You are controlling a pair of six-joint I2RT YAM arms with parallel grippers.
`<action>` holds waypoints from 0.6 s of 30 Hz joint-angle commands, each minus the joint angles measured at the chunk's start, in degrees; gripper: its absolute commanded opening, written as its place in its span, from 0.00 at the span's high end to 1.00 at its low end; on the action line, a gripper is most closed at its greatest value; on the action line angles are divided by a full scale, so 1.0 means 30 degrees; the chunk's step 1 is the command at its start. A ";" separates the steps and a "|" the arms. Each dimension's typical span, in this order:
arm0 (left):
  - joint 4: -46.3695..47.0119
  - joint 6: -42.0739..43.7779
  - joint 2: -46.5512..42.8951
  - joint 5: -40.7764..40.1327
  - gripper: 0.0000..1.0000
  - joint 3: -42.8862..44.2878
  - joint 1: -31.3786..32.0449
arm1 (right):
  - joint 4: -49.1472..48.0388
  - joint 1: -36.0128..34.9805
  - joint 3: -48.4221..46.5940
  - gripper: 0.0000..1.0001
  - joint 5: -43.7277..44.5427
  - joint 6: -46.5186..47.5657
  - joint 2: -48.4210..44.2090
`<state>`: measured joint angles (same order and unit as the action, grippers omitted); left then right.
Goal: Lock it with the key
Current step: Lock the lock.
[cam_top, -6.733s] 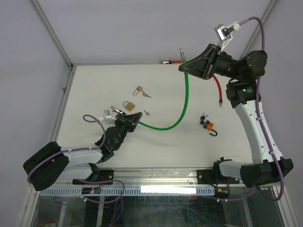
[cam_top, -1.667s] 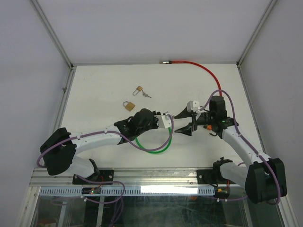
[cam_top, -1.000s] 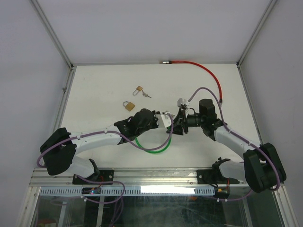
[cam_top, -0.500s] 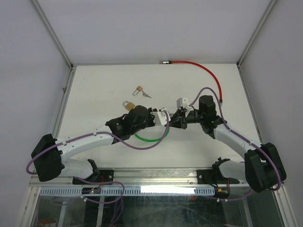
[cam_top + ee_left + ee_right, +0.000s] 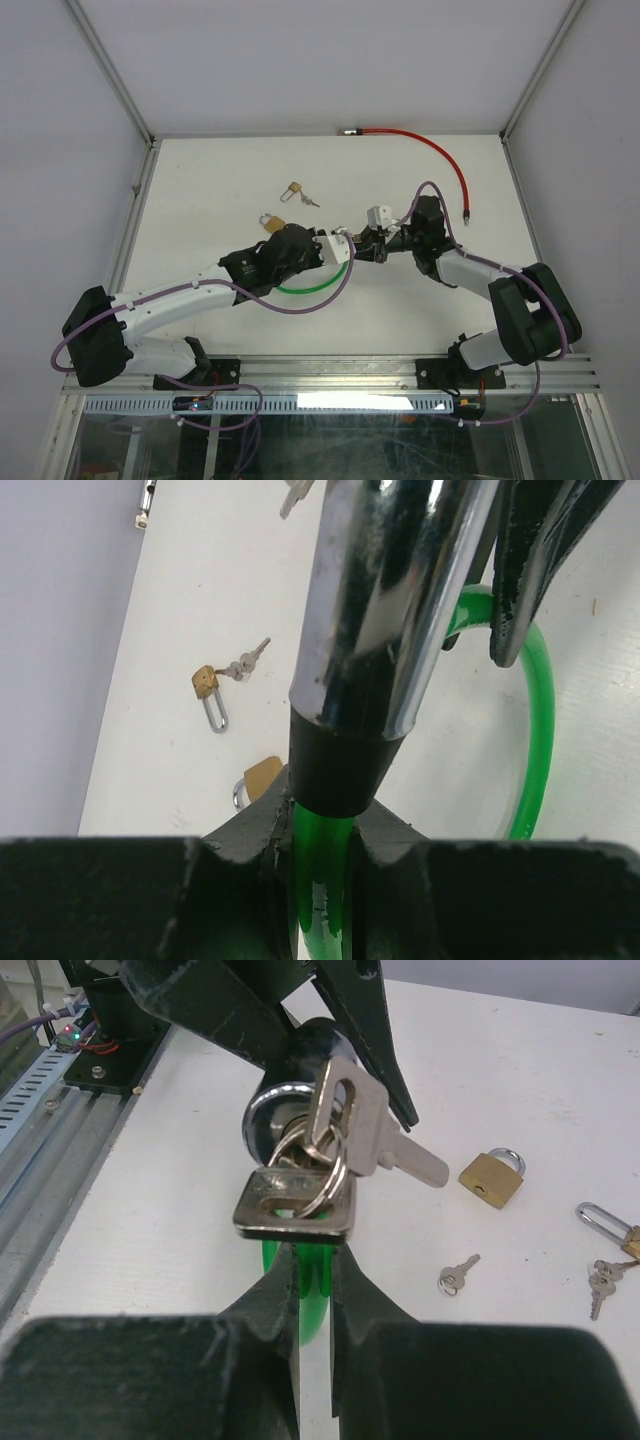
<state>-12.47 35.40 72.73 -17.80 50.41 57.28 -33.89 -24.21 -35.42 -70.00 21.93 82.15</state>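
Top external: the arms meet mid-table, the left gripper (image 5: pixel 338 250) and right gripper (image 5: pixel 368 244) tip to tip. The green plastic-coated cable lock (image 5: pixel 305 289) loops in the air above the white table (image 5: pixel 200 170) just beneath them. A red coated cable (image 5: pixel 447 165) lies well apart along the far edge. Two small brass padlocks (image 5: pixel 272 221) sit beyond the left arm, unused.

Left wrist: jaws are clamped on the green cable just below the black collar of the chrome lock barrel (image 5: pixel 380 600). Judgement: this grip braces the barrel off the table and stops it spinning when the key is turned. One dark finger of the right gripper shows at top right, beside the barrel.

Right wrist: jaws are closed flat on the head of the square-headed silver key (image 5: pixel 295 1206), whose blade seems to sit in the barrel's face, though the keyway is hidden behind the ring. A spare silver key (image 5: pixel 370 1130) hangs off the same split ring, dangling free. A loose small key (image 5: pixel 456 1273) lies on the table.

Step in hand, as I judge it: key apparently seated and gripped, with the wrist roll to lock not yet done.
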 commanded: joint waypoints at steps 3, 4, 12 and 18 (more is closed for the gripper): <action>0.1410 -0.1741 -0.0531 0.3601 1.00 -0.0117 0.0654 | 0.0691 0.0030 -0.0216 1.00 0.0370 0.2733 0.0070; 0.1407 -0.1841 -0.0500 0.3658 1.00 -0.0202 0.0654 | 0.1233 0.0079 -0.0291 0.99 0.0218 0.3103 0.0024; 0.1502 -0.2523 -0.0025 0.3436 1.00 -0.0424 0.0654 | 0.6781 0.0308 -0.0882 0.81 -0.0550 0.7305 -0.1186; 0.1977 -0.3132 0.0215 0.2585 1.00 -0.0630 0.0654 | 0.7608 0.0750 -0.0921 0.74 -0.1257 0.7556 -0.1540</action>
<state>-11.07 30.35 72.84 -12.78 49.19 58.35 -14.98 -22.65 -36.36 -72.29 40.64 79.07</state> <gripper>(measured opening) 0.153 0.244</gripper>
